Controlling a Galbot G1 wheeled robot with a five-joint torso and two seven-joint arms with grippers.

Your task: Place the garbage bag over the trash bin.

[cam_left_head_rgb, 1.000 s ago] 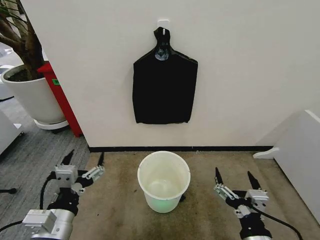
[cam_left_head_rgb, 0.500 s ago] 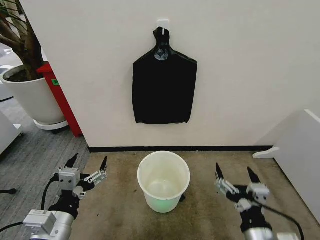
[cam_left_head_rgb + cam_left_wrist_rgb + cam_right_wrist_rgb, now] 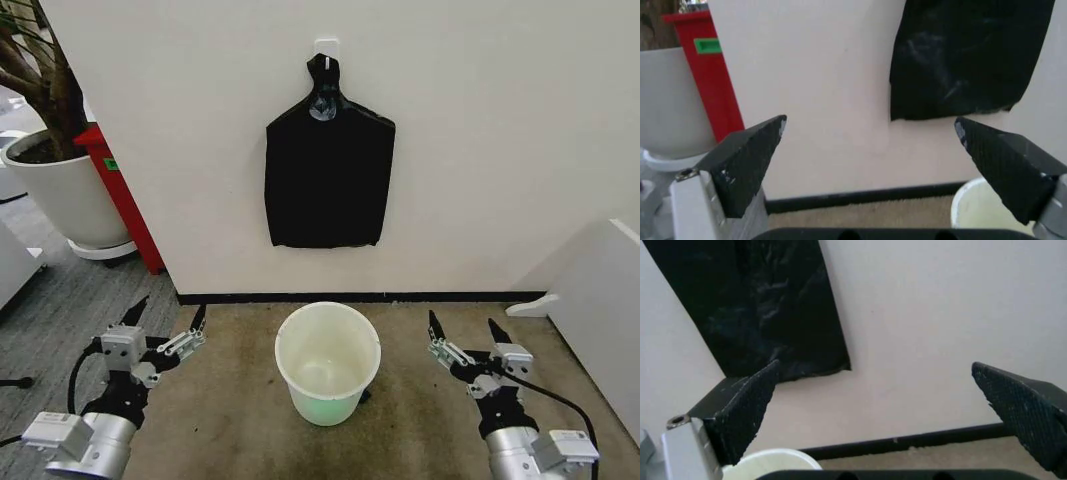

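The trash bin is a round cream-white bucket standing upright on the brown carpet near the wall, with nothing inside; part of it also shows in the wrist views. My left gripper hovers open to the bin's left, fingers pointing toward the wall. To the bin's right my right gripper is open too. Neither holds anything or touches the bin. The garbage bag hangs on the wall above the bin.
A flat black house-shaped bundle with a knotted top hangs from a wall hook above the bin. A large white plant pot and a red post stand at left. A white cabinet stands at right.
Both grippers shifted only slightly: the left dipped and came back up, the right rose a little. Both stayed open. The bin and the hanging bundle did not move.
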